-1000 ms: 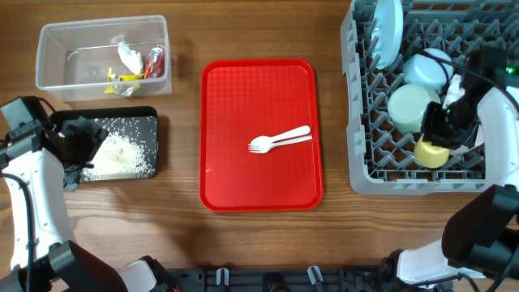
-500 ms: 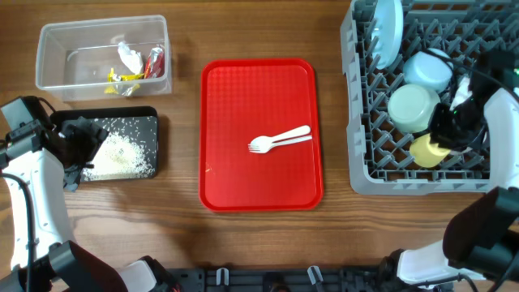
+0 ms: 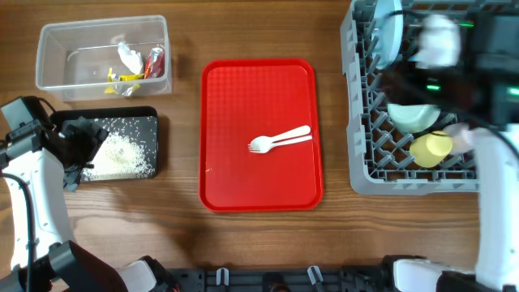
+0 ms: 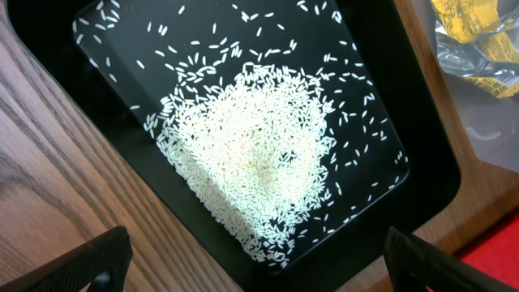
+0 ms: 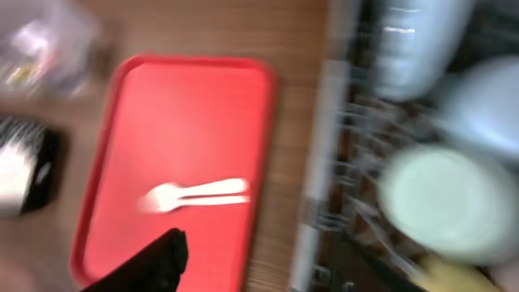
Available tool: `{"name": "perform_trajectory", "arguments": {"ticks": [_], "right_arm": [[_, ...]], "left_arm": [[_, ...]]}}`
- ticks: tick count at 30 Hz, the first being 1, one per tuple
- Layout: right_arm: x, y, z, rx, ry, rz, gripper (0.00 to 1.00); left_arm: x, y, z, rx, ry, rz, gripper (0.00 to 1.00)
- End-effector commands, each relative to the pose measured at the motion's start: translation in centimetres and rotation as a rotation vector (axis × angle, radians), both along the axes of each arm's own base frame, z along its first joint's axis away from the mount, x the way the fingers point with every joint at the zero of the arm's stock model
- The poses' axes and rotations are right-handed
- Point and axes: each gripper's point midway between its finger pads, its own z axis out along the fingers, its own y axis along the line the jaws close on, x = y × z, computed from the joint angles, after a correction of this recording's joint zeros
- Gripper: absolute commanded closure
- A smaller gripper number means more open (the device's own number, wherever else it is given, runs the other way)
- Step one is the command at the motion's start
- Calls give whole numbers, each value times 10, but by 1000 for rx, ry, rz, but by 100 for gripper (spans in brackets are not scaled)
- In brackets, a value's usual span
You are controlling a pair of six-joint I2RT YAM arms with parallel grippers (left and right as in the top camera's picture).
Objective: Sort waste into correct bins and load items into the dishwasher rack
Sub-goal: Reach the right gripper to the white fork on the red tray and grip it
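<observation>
**A:** While the left arm hangs over the black tray (image 3: 152,115), how does the left gripper (image 4: 255,243) stand?

**B:** Its jaws are spread wide with nothing between them. They are right above the heap of rice (image 4: 259,154) that lies in that tray.

**A:** Where is the rest of the rubbish?

**B:** It is in the clear tub (image 3: 57,49), just beside the black tray on its far side. A crumpled tissue (image 3: 128,57), a red wrapper (image 3: 156,59) and a yellow wrapper (image 3: 122,78) lie close together in it.

**A:** And the cutlery?

**B:** It is on the red tray (image 3: 243,97) in the middle of the table. The fork (image 3: 259,145) and the spoon (image 3: 300,130) lie side by side, touching.

**A:** What sits in the rack (image 3: 357,122)?

**B:** A plate (image 3: 388,36) stands on edge between the pegs near the far left corner. A pale bowl (image 3: 409,118) lies nearer the front, and a yellow cup (image 3: 431,148) is just beside it.

**A:** And the right gripper (image 5: 259,243)?

**B:** The right arm is a blur above the rack. The wrist view is smeared too, yet the jaws look apart and hold nothing. Below them show the red tray's edge, a strip of bare wood and the rack's left wall.
</observation>
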Motion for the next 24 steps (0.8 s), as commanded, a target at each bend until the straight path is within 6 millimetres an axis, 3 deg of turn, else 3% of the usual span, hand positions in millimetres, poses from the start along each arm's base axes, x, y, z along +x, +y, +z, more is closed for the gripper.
{"name": "perform_trajectory", "arguments": {"ticks": [1,7,14,19,24], "right_arm": [[12,55,-39,-84,71,120,36],[23,100,-115,-181,235,198,35],[7,133,-198,-246,447,284,35],[-16,146,-231,-301,550,342,35],[-33,156,-239,-325,573,385,36]], "left_arm": [[0,1,-1,3,9,-12,0],[-2,0,-1,0,16,-12,0],[-2,0,-1,0,15,-12,0],[-2,0,-1,0,16,-12,0],[-2,1,-1,1,15,-12,0]]}}
